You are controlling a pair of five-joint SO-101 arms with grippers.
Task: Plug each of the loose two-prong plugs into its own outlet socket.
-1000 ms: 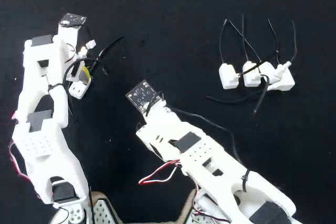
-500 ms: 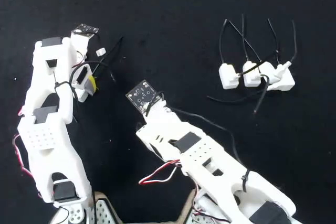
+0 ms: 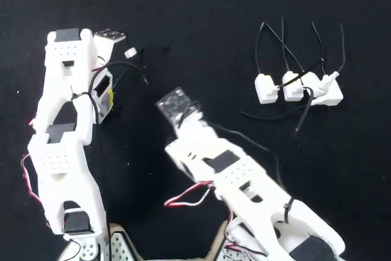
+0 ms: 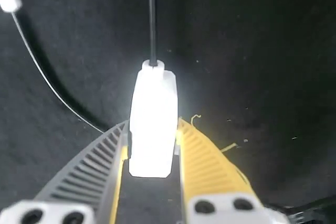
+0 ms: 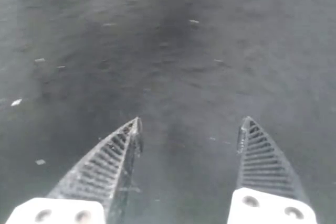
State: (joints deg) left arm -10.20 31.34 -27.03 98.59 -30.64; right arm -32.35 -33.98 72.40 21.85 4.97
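Grip first: the left claw (image 4: 152, 129) pinches a white plug (image 4: 153, 98) between its two fingers (image 4: 202, 150). The plug's long axis runs in line with the fingers, and its cord (image 4: 151, 14) leaves from the end far from the claw. The prongs I cannot see, so they probably point back toward the wrist. The right claw (image 5: 191, 120) is spread wide and empty, above bare black worktop (image 5: 173, 35). In the high view the sockets (image 3: 297, 88) sit in a row of white blocks at the far right, well apart from the left arm (image 3: 61, 120); the right arm (image 3: 226, 169) is nearer to them. So the plug must cross to the right, and it likely needs a turn or a handover before the prongs can face a socket.
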